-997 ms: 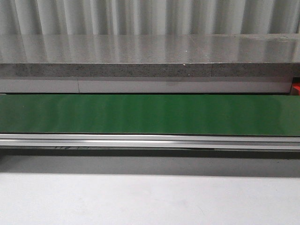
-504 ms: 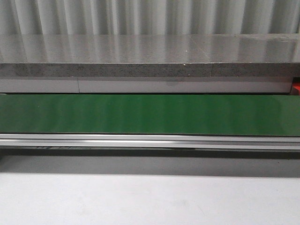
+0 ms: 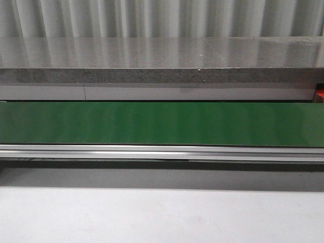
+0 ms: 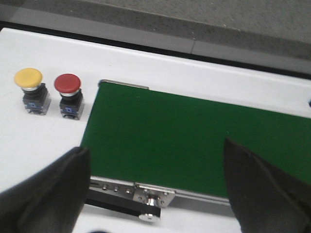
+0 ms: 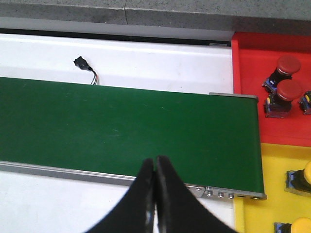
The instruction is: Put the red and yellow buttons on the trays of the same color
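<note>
Left wrist view shows the left gripper (image 4: 155,194) spread wide and empty above the near edge of the green conveyor belt (image 4: 194,141), with nothing between its dark fingers (image 4: 43,194). Off to one side of it, past the end of the belt, a yellow button (image 4: 29,90) and a red button (image 4: 68,94) stand upright just beside each other on the white tabletop (image 4: 39,141), apart from the belt. From the right wrist, the right gripper (image 5: 155,167) is pinched closed on nothing, its tips over the belt's near rail. Beyond that end of the belt lie the red tray (image 5: 272,92), already holding at least three buttons (image 5: 286,77), and beside it the yellow tray (image 5: 277,170), with yellow buttons (image 5: 303,177) at the picture's edge. A small black connector with wires (image 5: 85,68) rests on the tabletop past the belt's far edge.

Likely trouble: the two waiting buttons sit so close that a wide reach for one could knock the other over or catch both, and a button set badly on the belt could tip or reach the wrong tray. The right gripper must open before it can take anything.

No brand or legible writing shows; the small blue marks on the button bodies are too small to read.
</note>
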You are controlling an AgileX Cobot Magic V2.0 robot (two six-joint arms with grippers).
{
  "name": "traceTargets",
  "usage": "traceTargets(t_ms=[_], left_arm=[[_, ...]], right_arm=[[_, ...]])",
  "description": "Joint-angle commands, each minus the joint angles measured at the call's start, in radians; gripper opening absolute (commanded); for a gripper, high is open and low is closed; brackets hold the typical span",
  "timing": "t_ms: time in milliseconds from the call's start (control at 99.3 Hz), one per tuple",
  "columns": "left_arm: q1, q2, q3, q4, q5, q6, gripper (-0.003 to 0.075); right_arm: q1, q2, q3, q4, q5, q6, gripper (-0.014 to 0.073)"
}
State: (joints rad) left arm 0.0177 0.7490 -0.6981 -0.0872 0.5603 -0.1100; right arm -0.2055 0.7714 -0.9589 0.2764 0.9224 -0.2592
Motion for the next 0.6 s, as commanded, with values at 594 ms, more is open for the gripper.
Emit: traceTargets(t_ms=[594], left_arm=[[0.236, 0.728, -0.37, -0.163, -0.211, -0.122, 0.0546]], right_arm=[[0.0, -0.007, -0.022, 0.012, -0.058, -0.01, -0.0124]])
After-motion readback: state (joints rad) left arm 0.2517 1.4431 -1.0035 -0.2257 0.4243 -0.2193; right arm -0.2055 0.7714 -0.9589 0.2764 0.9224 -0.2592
